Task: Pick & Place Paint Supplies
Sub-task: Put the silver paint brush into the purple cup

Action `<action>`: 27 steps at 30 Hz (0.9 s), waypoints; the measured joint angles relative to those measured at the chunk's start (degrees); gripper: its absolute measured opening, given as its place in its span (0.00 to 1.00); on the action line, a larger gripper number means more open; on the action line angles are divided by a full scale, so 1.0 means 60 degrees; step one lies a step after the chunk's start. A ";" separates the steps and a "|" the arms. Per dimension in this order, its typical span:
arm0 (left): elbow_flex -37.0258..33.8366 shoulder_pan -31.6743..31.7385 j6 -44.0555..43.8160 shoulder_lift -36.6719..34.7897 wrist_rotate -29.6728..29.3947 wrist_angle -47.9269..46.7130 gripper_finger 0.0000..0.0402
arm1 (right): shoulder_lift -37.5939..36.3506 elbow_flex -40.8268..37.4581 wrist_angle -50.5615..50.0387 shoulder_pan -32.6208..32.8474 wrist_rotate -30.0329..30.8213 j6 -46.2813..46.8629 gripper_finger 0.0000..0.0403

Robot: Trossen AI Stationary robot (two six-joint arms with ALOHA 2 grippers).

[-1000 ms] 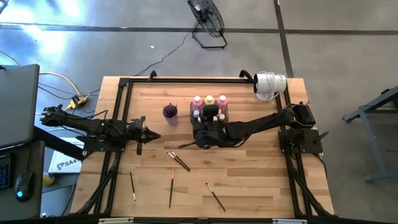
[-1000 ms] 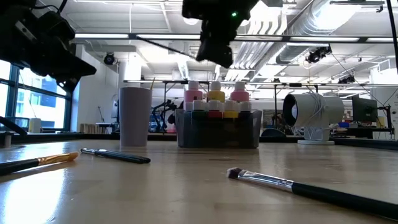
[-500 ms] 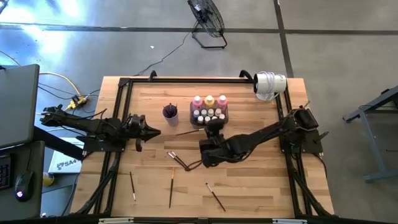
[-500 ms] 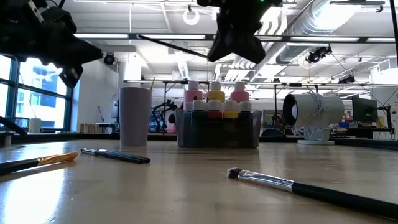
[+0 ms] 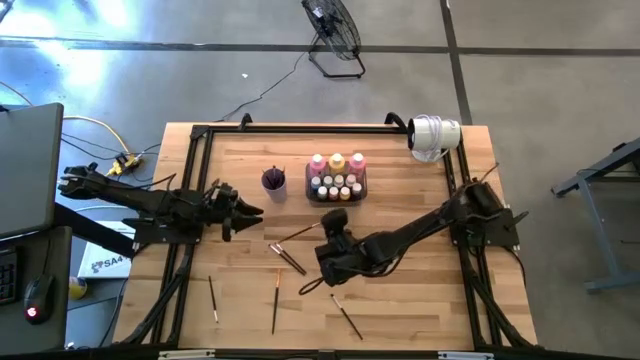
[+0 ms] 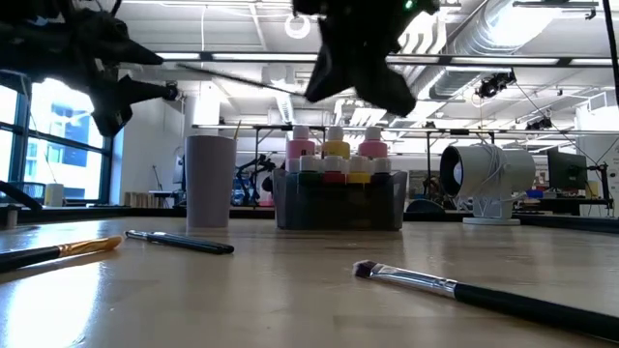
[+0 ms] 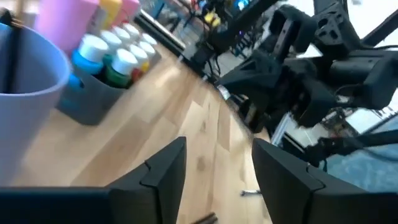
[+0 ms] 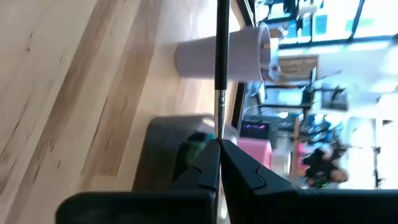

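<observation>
Right gripper [image 8: 219,149]: your jaws are clamped on a paintbrush [image 8: 220,56]; its bristle end is hidden.
Left gripper [image 7: 214,163]: jaws apart, empty, beside the purple cup [image 7: 28,99].

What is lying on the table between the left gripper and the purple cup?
Nothing. In the high view, only bare wood separates the left gripper from the purple cup; the nearest loose paintbrush lies farther toward the front.

Little can be read. A white box [image 5: 100,262] under the left arm, beside the bench [image 5: 400,310], bears dark letters that look like "SA4", partly hidden. The paint bottles and other things show no legible labels or numbers.
</observation>
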 joint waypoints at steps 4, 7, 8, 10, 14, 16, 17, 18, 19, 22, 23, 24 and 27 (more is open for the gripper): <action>0.0642 0.0000 -0.0148 0.1430 0.0471 -0.0002 0.43 | 0.0577 -0.0004 0.1024 0.0034 0.0324 -0.0982 0.01; 0.1165 0.0000 -0.0374 0.2617 0.0933 -0.0009 0.41 | 0.0726 -0.0004 0.1572 0.0044 0.0371 -0.1378 0.01; 0.1355 0.0000 -0.0425 0.3023 0.1093 -0.0005 0.41 | 0.0732 -0.0004 0.1654 0.0059 0.0370 -0.1421 0.01; 0.1698 0.0000 -0.0752 0.3796 0.1419 0.0002 0.41 | 0.0730 -0.0004 0.1846 0.0093 0.0426 -0.1540 0.01; 0.2432 0.0000 -0.1087 0.5158 0.2146 0.0002 0.41 | 0.0732 -0.0004 0.2155 0.0242 0.0560 -0.2177 0.01; 0.2785 0.0000 -0.1236 0.5729 0.2480 -0.0012 0.41 | 0.0729 -0.0004 0.2229 0.0333 0.0507 -0.2419 0.01; 0.2987 0.0000 -0.1311 0.6031 0.2623 -0.0009 0.41 | 0.0729 -0.0004 0.2219 0.0370 0.0426 -0.2415 0.01; 0.3170 0.0000 -0.1351 0.6292 0.2791 -0.0008 0.41 | 0.0729 -0.0004 0.2215 0.0398 0.0374 -0.2397 0.01; 0.3343 0.0000 -0.1363 0.6523 0.2964 -0.0013 0.41 | 0.0729 -0.0004 0.2222 0.0420 0.0386 -0.2386 0.01; 0.3873 0.0000 -0.1367 0.7140 0.3348 0.0003 0.41 | 0.0729 -0.0004 0.2242 0.0525 0.0381 -0.2415 0.01; 0.4032 0.0000 -0.1367 0.7340 0.3503 -0.0004 0.41 | 0.0729 -0.0004 0.2241 0.0540 0.0378 -0.2402 0.01; 0.4177 0.0000 -0.1369 0.7520 0.3663 -0.0011 0.41 | 0.0729 -0.0004 0.2241 0.0540 0.0390 -0.2380 0.01; 0.4498 0.0000 -0.1547 0.7864 0.4384 0.0007 0.41 | 0.0729 -0.0004 0.2237 0.0539 0.0449 -0.2380 0.01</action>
